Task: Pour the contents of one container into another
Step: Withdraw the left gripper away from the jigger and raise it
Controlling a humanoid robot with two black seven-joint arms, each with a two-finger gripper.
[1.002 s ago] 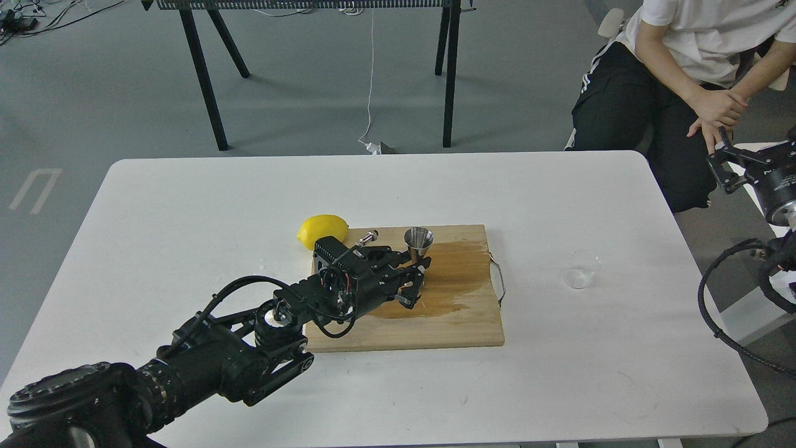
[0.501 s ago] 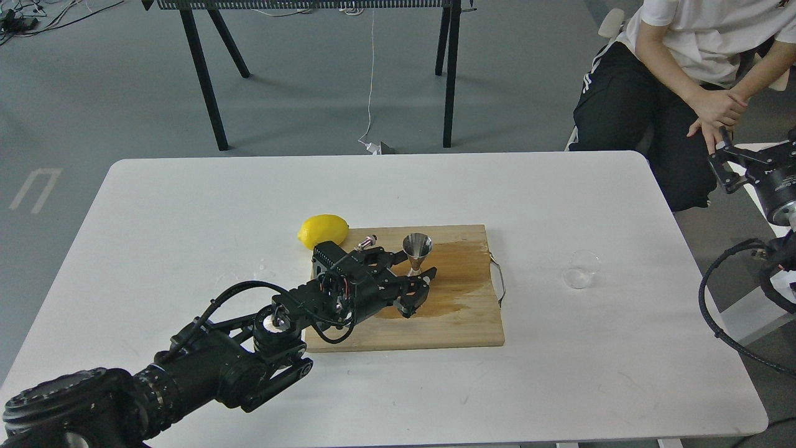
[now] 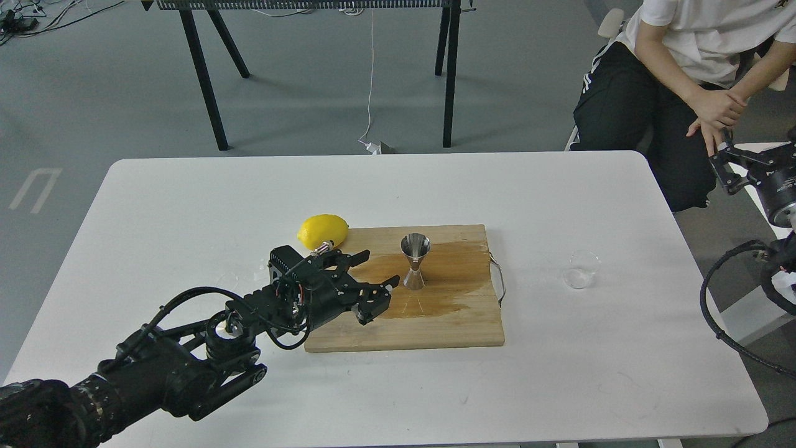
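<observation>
The shiny steel jigger point(image 3: 415, 261) stands upright on the wooden cutting board point(image 3: 448, 323), untouched. My left gripper point(image 3: 380, 272) hovers over the board's left part, a short way left of the jigger, open with nothing between its fingers. The small clear glass cup point(image 3: 580, 269) stands upright on the white table, well right of the board. My right gripper point(image 3: 725, 167) is off the table's right edge, far from the cup; it is seen small and dark, and its two fingers are open.
A yellow lemon point(image 3: 323, 231) lies at the board's back left corner, just behind my left arm. The board has a dark wet patch point(image 3: 435, 292) and a metal handle point(image 3: 499, 281) on its right end. A seated person point(image 3: 684, 81) is beyond the back right corner.
My left gripper let go of the jigger, opened and drew back to the left. The jigger stays upright on the board. The right arm barely moved.
</observation>
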